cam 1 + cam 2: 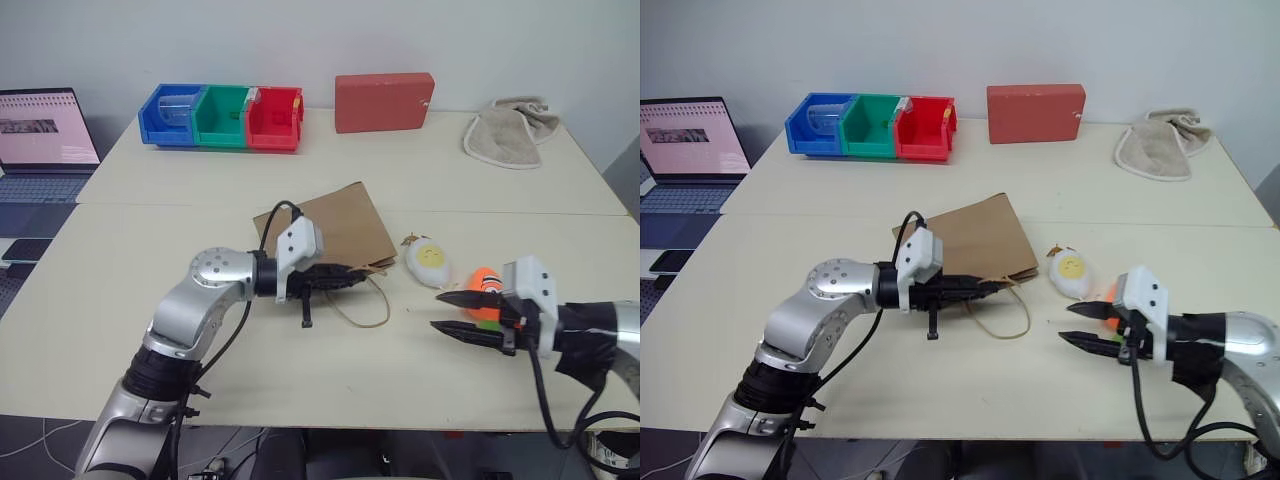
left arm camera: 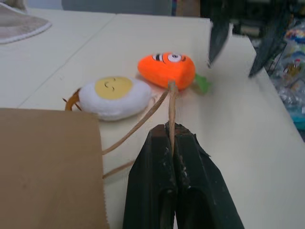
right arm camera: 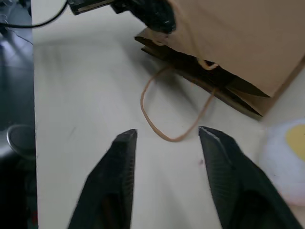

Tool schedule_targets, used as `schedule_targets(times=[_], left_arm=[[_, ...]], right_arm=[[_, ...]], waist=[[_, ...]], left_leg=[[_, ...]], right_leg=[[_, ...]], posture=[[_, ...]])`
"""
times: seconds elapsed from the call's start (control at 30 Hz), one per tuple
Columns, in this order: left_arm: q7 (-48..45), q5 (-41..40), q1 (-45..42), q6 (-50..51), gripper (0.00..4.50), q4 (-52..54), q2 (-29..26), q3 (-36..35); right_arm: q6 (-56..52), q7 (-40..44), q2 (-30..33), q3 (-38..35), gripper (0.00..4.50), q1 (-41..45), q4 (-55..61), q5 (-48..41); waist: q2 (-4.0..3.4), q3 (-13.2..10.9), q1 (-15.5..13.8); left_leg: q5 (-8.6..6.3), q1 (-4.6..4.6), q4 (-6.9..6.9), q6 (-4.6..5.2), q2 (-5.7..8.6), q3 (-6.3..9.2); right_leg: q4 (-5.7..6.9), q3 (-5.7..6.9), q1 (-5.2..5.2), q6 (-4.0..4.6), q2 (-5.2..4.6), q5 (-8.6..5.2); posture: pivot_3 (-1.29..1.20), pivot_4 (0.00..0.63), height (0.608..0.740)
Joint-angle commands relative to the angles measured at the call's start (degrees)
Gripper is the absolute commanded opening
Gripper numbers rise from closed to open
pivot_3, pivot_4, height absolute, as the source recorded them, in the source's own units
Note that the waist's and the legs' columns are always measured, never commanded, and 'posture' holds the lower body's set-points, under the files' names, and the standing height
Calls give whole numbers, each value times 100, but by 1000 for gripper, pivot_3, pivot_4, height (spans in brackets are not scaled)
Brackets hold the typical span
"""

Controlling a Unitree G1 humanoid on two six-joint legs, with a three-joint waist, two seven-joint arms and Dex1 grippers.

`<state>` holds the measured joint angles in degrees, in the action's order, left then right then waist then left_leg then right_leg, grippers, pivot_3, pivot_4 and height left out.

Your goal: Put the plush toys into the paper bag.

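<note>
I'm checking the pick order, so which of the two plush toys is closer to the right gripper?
The orange carrot, right beside the right gripper; the white egg lies nearer the paper bag.

Two cream tables (image 1: 330, 190) butted together, seam running left-right. Far left on the far table: row of three storage bins touching side by side, blue bin (image 1: 172, 115), green bin (image 1: 225, 116), red bin (image 1: 274, 118). Right of them, apart: red rectangular box (image 1: 384, 101) at the far edge. Far right: crumpled beige towel (image 1: 512, 130). Open laptop (image 1: 42, 135) off the left side, screen lit.
</note>
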<state>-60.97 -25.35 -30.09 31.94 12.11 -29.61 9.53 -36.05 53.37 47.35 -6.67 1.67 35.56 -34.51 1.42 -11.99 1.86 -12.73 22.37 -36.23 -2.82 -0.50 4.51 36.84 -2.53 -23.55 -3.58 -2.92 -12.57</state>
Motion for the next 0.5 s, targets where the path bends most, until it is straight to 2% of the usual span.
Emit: schedule_targets(times=[0.03,0.07,0.1,0.2,0.33,0.5], left_arm=[[113,-434,-174,383,0,249,47,-253],[121,-491,-196,442,0,255,41,-274],[125,-531,-222,485,0,244,36,-290],[147,-574,-292,555,0,221,6,-300],[203,-722,-397,709,0,211,18,-382],[253,-815,-457,832,0,239,2,-434]], right_arm=[[415,-325,-364,636,493,252,-111,518],[524,-398,-490,824,128,324,-205,687],[654,-530,-682,1016,20,440,-348,877],[1053,-1062,-1556,1610,20,902,-947,1439],[1738,-1567,-2344,2183,20,1379,-1946,2231],[2712,-2283,-3193,2285,20,1905,-3336,2948]], waist=[[0,0,0],[0,0,3],[0,0,4],[0,1,20],[13,7,0],[12,6,8]], left_leg=[[0,0,1,0,0,1],[0,0,1,0,-1,2],[0,-1,2,0,-1,3],[0,-3,1,0,-6,6],[1,2,4,-1,-6,13],[1,-4,7,-1,-8,15]], right_leg=[[0,0,0,-3,0,2],[0,0,0,-3,2,2],[1,1,0,-3,3,2],[4,1,-1,-3,12,2],[3,4,-3,-2,13,2],[9,3,-3,-1,17,3]], posture=[[0,150,740],[0,150,740],[0,150,740],[0,150,740],[0,150,740],[0,150,740]])
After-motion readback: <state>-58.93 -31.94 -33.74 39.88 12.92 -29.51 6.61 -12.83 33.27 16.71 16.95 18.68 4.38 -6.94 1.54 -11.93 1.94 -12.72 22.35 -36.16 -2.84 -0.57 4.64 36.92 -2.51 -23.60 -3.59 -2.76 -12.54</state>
